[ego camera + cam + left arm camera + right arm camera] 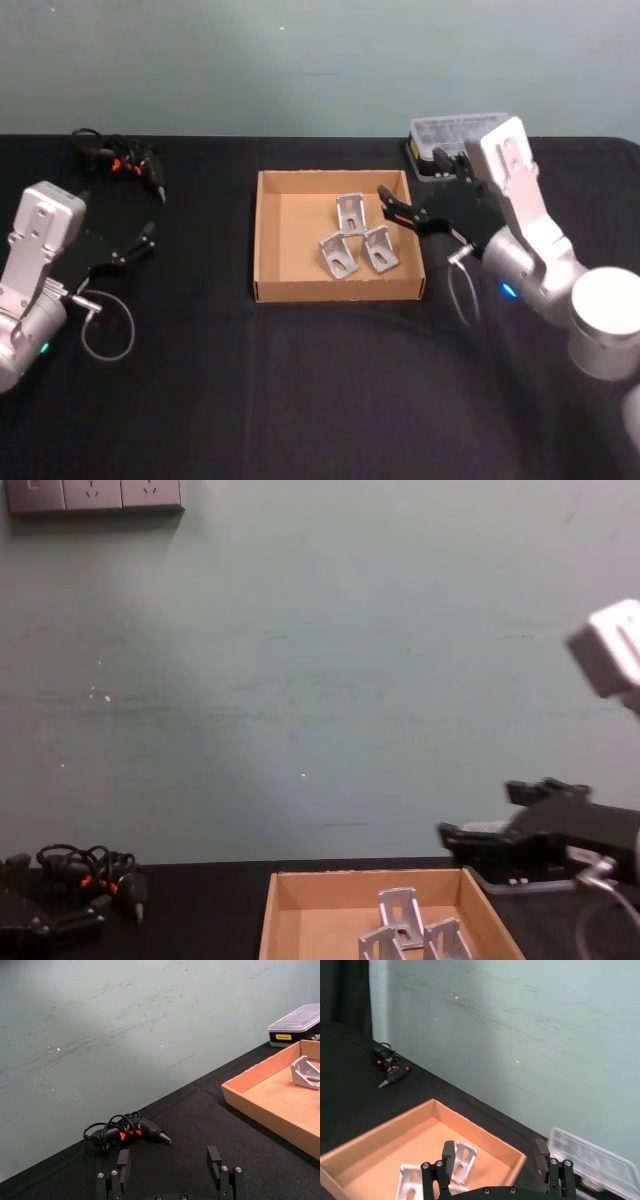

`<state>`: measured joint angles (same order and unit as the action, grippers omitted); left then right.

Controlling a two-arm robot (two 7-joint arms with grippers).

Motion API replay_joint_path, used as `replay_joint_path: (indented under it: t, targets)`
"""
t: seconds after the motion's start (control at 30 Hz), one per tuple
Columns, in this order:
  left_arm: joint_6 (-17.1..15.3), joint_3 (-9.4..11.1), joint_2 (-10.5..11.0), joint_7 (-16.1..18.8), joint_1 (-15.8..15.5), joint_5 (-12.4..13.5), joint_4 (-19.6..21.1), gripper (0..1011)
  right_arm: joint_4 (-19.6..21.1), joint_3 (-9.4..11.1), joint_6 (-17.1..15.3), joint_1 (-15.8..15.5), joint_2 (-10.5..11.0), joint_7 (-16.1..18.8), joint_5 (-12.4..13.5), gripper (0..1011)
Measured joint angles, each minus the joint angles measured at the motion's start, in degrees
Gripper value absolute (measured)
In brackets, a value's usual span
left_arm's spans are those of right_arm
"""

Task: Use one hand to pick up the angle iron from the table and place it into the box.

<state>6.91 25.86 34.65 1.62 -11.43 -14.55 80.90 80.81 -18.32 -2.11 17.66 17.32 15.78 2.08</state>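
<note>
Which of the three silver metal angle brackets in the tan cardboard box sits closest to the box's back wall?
The upper angle bracket, standing alone toward the shallow tan cardboard box's back wall; the other two brackets sit side by side nearer the front wall.

No readable text, number or brand is found. A yellow label (283, 1037) is seen on the side of the black case (296, 1027) with the clear lid, but its print cannot be made out.

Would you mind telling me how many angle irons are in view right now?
3, all inside the box: one toward the back, one at front left, one at front right. None seems hidden.
</note>
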Motion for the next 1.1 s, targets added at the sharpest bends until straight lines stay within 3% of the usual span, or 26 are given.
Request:
replay_joint_path:
  t: [0.23, 0.5, 1.1]
  targets:
    - [0.0, 0.0, 0.0, 0.0, 0.0, 0.0, 0.0, 1000, 3.6, 4.1, 3.8, -6.3, 1.8, -2.4, -0.2, 1003]
    - [0.0, 0.0, 0.0, 0.0, 0.0, 0.0, 0.0, 1000, 4.0, 6.9, 6.9, -10.1, 1.9, -2.8, -0.2, 1003]
    - [0.0, 0.0, 0.0, 0.0, 0.0, 0.0, 0.0, 1000, 4.0, 6.7, 6.7, -9.9, 1.9, -2.7, -0.2, 1003]
